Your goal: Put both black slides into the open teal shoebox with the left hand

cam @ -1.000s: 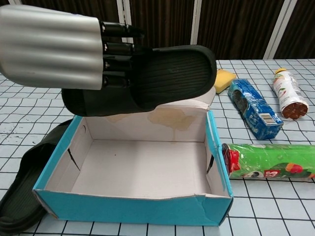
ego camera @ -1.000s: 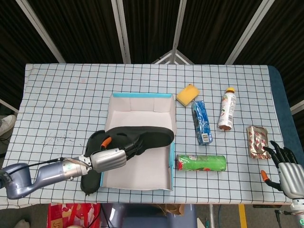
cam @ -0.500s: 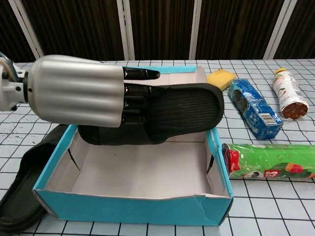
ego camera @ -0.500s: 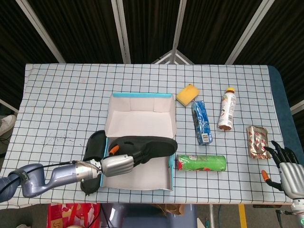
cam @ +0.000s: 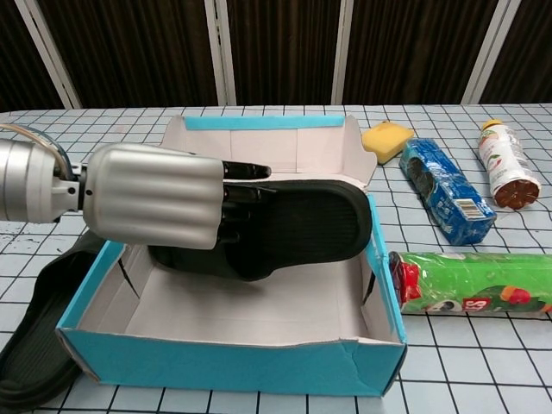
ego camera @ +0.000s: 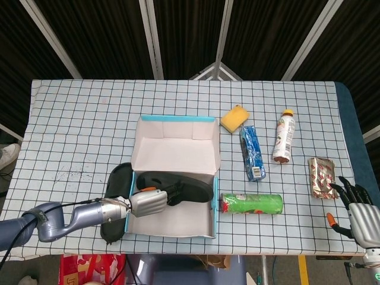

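My left hand (ego camera: pixel 147 202) (cam: pixel 155 207) grips one black slide (ego camera: pixel 190 185) (cam: pixel 302 228) and holds it inside the open teal shoebox (ego camera: pixel 215 205) (cam: pixel 233 366), footbed facing me, just above the box floor. The slide's heel lies close to the box's right wall. The second black slide (ego camera: pixel 114 205) (cam: pixel 34 341) lies flat on the table against the box's left wall, partly hidden by my left arm. My right hand (ego camera: pixel 359 211) rests at the table's right front edge with its fingers spread and nothing in them.
A green tube can (ego camera: pixel 252 203) (cam: pixel 470 283) lies right of the box. Behind it are a blue packet (ego camera: pixel 252 152) (cam: pixel 444 190), a yellow sponge (ego camera: pixel 235 117) (cam: pixel 387 140), a bottle (ego camera: pixel 284 136) (cam: pixel 504 164) and a foil snack pack (ego camera: pixel 322 177).
My left hand has lowered the slide from above the box rim down into the box. The right hand and the other slide have stayed still.
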You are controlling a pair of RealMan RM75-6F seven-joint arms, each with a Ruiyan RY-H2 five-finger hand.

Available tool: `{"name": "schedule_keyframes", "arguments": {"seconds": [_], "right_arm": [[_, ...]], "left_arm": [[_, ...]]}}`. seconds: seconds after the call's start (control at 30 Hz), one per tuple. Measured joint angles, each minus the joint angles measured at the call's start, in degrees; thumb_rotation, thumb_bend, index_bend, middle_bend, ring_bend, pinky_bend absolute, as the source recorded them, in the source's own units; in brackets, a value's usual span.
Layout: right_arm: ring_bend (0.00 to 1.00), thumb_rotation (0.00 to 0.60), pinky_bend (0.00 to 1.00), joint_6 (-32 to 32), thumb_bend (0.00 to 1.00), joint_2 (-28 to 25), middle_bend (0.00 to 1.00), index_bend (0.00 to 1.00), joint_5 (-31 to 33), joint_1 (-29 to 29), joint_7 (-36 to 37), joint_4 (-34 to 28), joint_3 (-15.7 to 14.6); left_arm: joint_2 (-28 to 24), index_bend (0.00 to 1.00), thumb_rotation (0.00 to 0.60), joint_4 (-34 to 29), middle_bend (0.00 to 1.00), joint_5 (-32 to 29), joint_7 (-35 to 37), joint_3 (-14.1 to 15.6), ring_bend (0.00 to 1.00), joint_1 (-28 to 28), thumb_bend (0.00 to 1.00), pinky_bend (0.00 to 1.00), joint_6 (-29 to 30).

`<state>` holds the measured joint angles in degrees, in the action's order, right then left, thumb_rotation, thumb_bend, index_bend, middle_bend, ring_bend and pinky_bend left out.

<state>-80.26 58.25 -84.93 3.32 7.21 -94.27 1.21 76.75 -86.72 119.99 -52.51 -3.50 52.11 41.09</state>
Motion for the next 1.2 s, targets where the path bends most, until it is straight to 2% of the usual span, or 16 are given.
{"name": "schedule_keyframes", "arguments": {"seconds": [0.53,0.8,1.03,1.2], "right_arm": [[0.13,0.6,0.07,0.4,0.39,-0.13,0.05,0.17,0.2,0.08,-0.05,-0.08,-0.06],[0.13,0.6,0.07,0.44,0.39,-0.18,0.05,0.17,-0.16,0.14,0.03,-0.27,-0.19],[0.13,0.6,0.07,0.4,0.39,-0.24,0.05,0.17,-0.13,0.1,0.18,-0.25,-0.21],[0.13,0.6,0.07,0.36,0.39,-0.31,0.05,0.17,-0.14,0.08,0.36,-0.25,-0.19]], "left_arm": [[5.16,0.43,0.6,4.96,0.5,-2.6,2.86,4.44,0.1,0.92,0.62,0.17,-1.39],[5.49,0.42,0.6,4.42,0.49,-7.55,0.71,3.49,0.1,-0.2,0.62,0.19,-4.25],[5.58,0.41,0.6,1.78,0.49,-14.08,-4.24,1.66,0.1,-1.54,0.62,0.19,-8.74],[5.22,0.41,0.6,-0.48,0.45,-16.19,-7.31,0.6,0.1,-2.22,0.6,0.19,-8.9]]}}
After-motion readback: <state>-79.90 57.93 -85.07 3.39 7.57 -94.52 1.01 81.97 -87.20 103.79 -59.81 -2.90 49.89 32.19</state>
